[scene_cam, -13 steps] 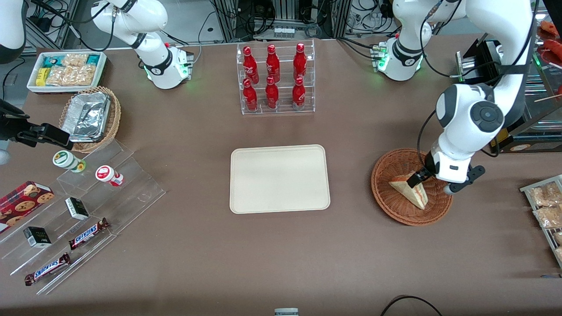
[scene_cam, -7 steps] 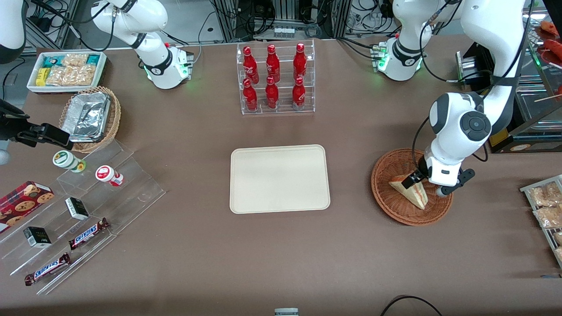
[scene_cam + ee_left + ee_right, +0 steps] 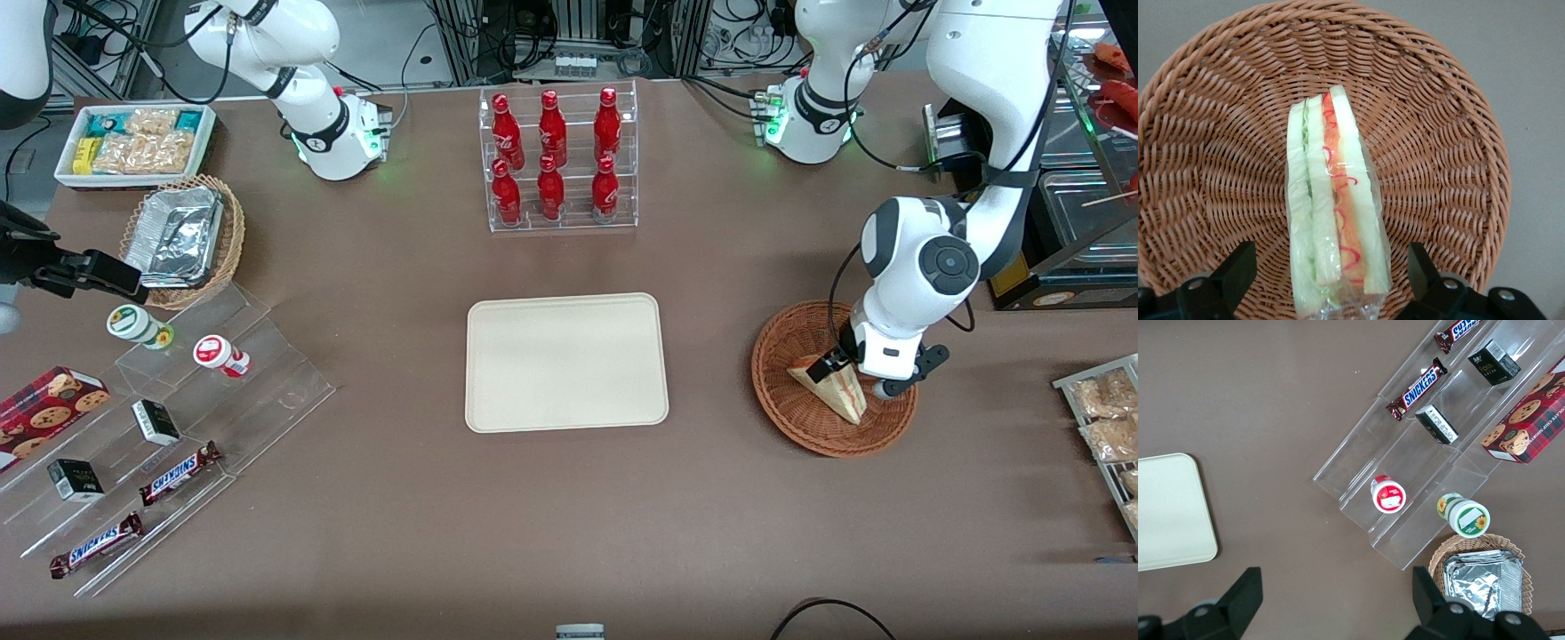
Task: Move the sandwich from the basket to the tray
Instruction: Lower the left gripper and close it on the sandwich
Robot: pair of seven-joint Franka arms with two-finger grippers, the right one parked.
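The sandwich (image 3: 829,388), a clear-wrapped wedge with its red, orange and green filling edge up, lies in the round reddish-brown wicker basket (image 3: 782,418) toward the working arm's end of the table. My left gripper (image 3: 852,372) is above the basket, open, with its black fingers not yet down beside the sandwich (image 3: 1331,213). The basket weave (image 3: 1438,133) surrounds it. The cream tray (image 3: 566,362) sits at mid-table with nothing on it.
A clear rack of red bottles (image 3: 558,160) stands farther from the front camera than the tray. Bagged snacks on a wire rack (image 3: 1107,418) lie near the basket at the table's edge. Acrylic steps with candy bars (image 3: 169,444) are toward the parked arm's end.
The left arm has come lower over the basket and shifted slightly toward the tray, bringing the open fingers down toward the sandwich. The sandwich has not moved.
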